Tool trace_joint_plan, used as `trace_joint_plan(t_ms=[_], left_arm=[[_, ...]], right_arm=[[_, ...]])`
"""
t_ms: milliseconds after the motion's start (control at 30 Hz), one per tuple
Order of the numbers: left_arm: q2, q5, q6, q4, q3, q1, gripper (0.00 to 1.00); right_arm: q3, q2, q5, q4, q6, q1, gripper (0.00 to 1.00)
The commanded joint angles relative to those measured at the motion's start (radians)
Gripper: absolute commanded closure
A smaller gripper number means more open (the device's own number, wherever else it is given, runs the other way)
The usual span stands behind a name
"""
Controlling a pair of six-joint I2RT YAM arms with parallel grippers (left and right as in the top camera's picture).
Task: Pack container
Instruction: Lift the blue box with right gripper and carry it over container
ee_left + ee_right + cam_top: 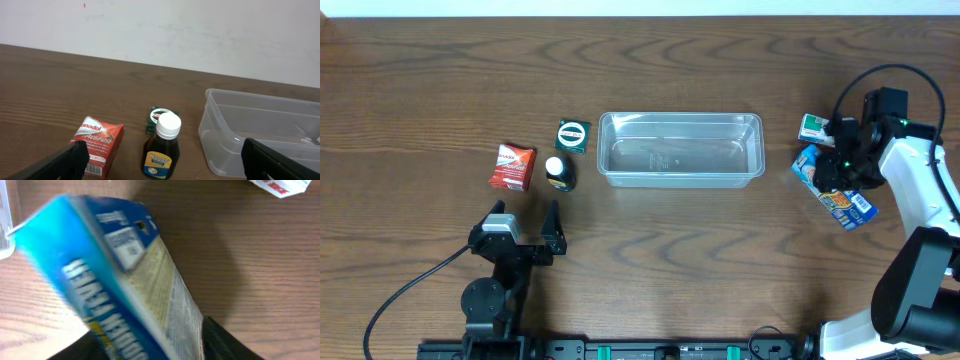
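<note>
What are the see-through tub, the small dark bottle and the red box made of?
The container looks like clear glossy plastic: the table shows through it. The Woods bottle is dark brown, glass or plastic, unclear which, with a white plastic-looking cap. The Panadol box seems printed cardboard, with sharp folded edges.

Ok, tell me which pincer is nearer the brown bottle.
Left. The left pincer is just short of the bottle; the right pincer is far off past the tub, by the blue box.
</note>
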Motion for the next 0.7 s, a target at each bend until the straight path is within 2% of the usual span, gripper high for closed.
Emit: trace_joint_plan(t_ms=[0, 300, 467, 667], left_arm=[[-0.007, 0.004, 0.021, -0.033, -0.017, 0.005, 0.02], [-0.007, 0.004, 0.021, -0.033, -0.017, 0.005, 0.02], [-0.007, 0.004, 0.021, -0.033, -0.017, 0.005, 0.02], [-0.007, 0.004, 0.021, -0.033, -0.017, 0.005, 0.02]], right_arm=[[-0.003, 0.010, -0.008, 0.006, 0.026, -0.006, 0.55], [0.005, 0.009, -0.008, -0.005, 0.063, -0.006, 0.82], [0.042, 0.009, -0.008, -0.065, 0.085, -0.006, 0.99], [0.176, 0.003, -0.008, -0.220, 0.088, -0.006, 0.99]])
